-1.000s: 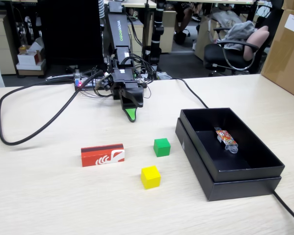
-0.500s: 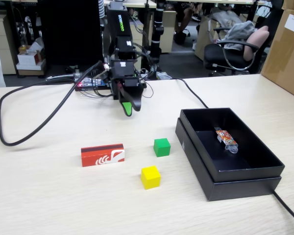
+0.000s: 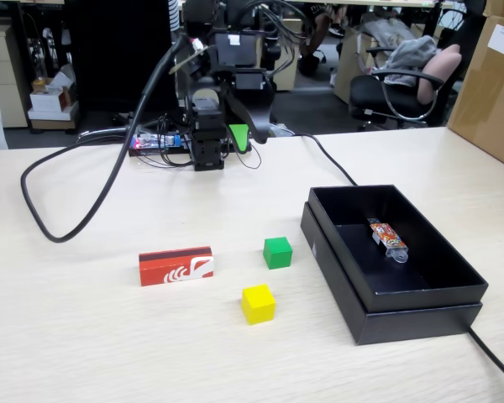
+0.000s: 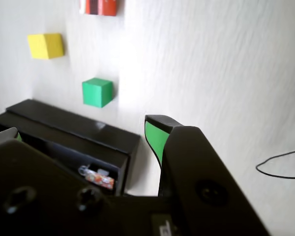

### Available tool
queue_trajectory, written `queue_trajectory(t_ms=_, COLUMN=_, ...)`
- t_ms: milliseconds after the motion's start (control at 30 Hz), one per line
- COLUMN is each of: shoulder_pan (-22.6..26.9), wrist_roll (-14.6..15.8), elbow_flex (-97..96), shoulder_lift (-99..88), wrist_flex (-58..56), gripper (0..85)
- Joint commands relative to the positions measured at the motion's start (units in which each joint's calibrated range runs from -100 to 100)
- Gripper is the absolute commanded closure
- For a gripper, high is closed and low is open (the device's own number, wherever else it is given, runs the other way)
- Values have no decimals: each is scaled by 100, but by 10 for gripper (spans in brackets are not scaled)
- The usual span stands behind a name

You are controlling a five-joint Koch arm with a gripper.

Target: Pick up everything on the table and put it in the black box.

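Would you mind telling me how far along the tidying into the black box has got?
Hardly started. Already in the box lies only a small colourful wrapped item. Nothing is in hand: the claw is open and empty, raised near the arm's base. Left on the table: the green cube, the yellow cube and the red packet.

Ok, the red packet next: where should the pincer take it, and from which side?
Probably from straight above, across the narrow width near the middle. The red packet stands on its long narrow edge on the table with its long side running left to right in the fixed view, so the short span is more likely to fit the jaws. Nothing crowds it; the green cube and yellow cube sit apart. The pincer is raised and open.
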Motion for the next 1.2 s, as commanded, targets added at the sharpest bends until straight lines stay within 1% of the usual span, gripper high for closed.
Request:
queue_trajectory(t_ms=0, shoulder_pan=10, wrist_roll=-5, elbow_flex=799, shoulder_lift=491, wrist_flex=-279, gripper=378)
queue_trajectory(t_ms=133, shoulder_pan=20, wrist_roll=5, elbow_flex=1461, shoulder_lift=1421, wrist_flex=-564, gripper=379)
queue_trajectory(t_ms=233, shoulder_pan=-24, wrist_roll=20, elbow_flex=2467, shoulder_lift=2694, wrist_flex=-1021, gripper=379)
queue_trajectory(t_ms=467, shoulder_pan=-44, wrist_roll=44, elbow_flex=3419, shoulder_lift=4312, wrist_flex=-1082, gripper=379)
queue_trajectory(t_ms=933, shoulder_pan=39, wrist_roll=68, elbow_flex=4008, shoulder_lift=6481, wrist_flex=-1082, gripper=378)
queue_trajectory(t_ms=1167, shoulder_pan=195, wrist_roll=93, elbow_flex=4081, shoulder_lift=6940, wrist_flex=-1082, gripper=380)
